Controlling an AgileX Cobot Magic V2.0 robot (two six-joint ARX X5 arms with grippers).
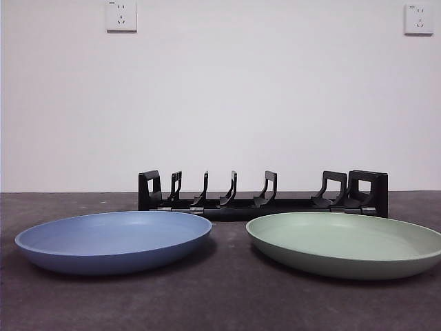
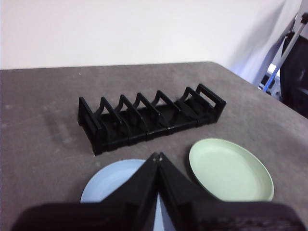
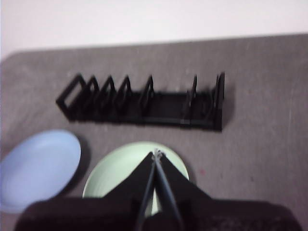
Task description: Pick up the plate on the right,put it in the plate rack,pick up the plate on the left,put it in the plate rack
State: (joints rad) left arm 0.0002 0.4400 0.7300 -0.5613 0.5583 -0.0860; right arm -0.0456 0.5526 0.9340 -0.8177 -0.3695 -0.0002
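Both arms are hanging above the tabletop [image 1: 220, 303], jaws pressed together and gripping nothing. The left gripper [image 2: 157, 156] is hovering over the blue plate [image 2: 113, 180], which is lying flat well below its jaw tips. The right gripper [image 3: 156, 154] is hovering over the green plate [image 3: 120, 175]. Beyond both sets of jaws, the black plate rack [image 1: 262, 193] is sitting empty.

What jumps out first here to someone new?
Two plates lie flat on the dark table: a blue plate on the left and a green plate on the right. Behind them stands the black plate rack, its slots unfilled. Both grippers hang above, shut.
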